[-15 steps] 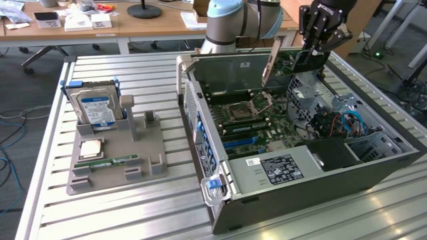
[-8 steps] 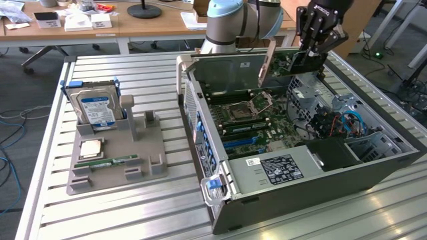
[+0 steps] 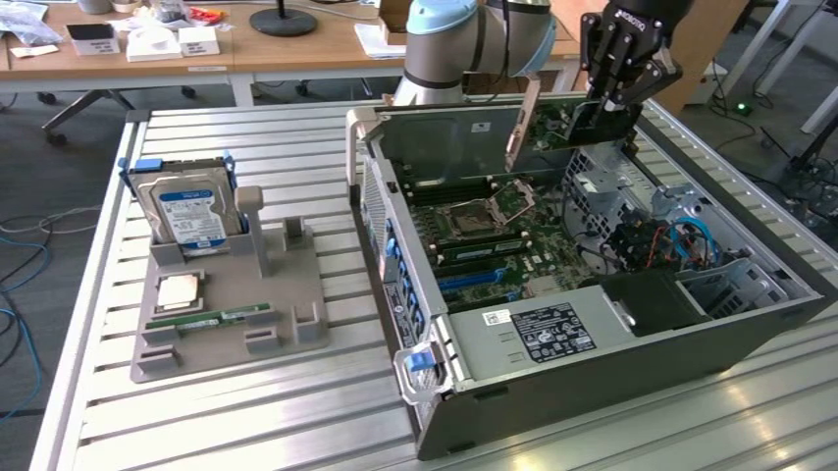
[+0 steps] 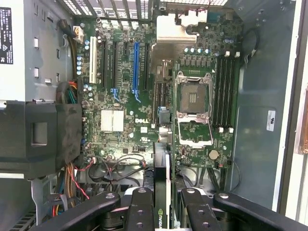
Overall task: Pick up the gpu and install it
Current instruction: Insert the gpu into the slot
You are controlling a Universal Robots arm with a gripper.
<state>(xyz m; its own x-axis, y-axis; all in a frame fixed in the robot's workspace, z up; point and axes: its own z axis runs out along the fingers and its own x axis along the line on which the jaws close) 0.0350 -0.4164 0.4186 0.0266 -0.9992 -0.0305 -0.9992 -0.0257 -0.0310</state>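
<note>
Gripper (image 3: 613, 100) pinches the gpu (image 3: 566, 123) on edge (bracket end toward nine o'clock), hanging over the far end of the open case (image 3: 629, 355); the blue slot (image 3: 474, 283) lies toward seven o'clock in the exterior view.

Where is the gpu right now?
In the exterior view's upper right, the gpu hangs clamped in the gripper above the open case, over the motherboard and not yet in a slot.
</note>
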